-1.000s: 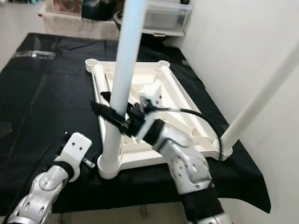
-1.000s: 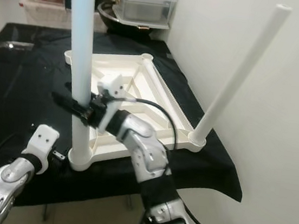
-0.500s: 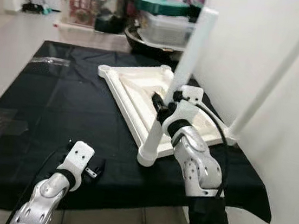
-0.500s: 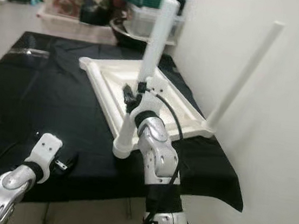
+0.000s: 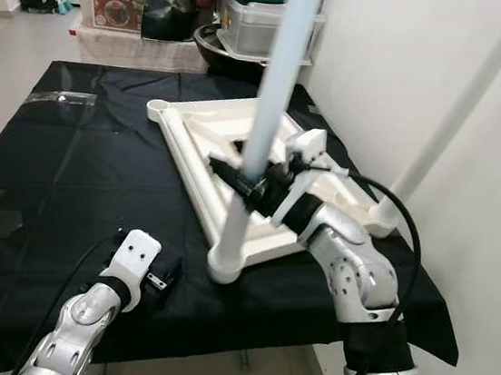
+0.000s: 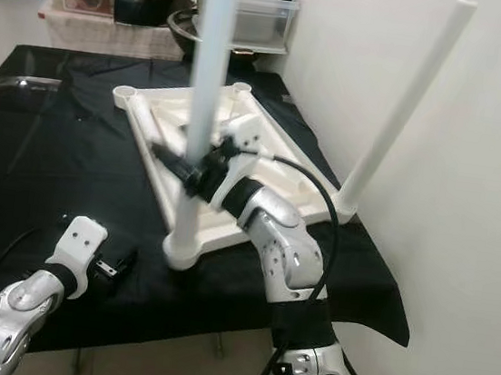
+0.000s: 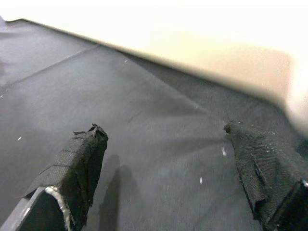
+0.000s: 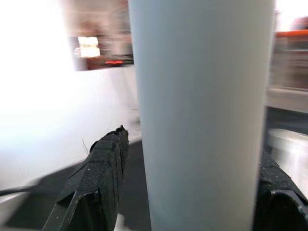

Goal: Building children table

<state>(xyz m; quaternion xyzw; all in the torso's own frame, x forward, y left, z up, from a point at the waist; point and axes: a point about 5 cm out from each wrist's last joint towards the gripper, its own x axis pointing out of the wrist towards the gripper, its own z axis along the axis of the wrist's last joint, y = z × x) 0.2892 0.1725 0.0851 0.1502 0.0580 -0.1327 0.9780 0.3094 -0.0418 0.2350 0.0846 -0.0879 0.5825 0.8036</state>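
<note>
In right tool (image 5: 234,174): table leg (image 5: 264,116)

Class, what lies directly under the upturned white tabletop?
A black cloth spreads beneath the tabletop. Whatever supports that cloth is mostly covered, but its metal legs can be seen below.

Even, bright indoor light is filling both eye views. Glare is washing out the wrist views' backgrounds, and the white leg (image 8: 202,115) is blurring close to the lens.
</note>
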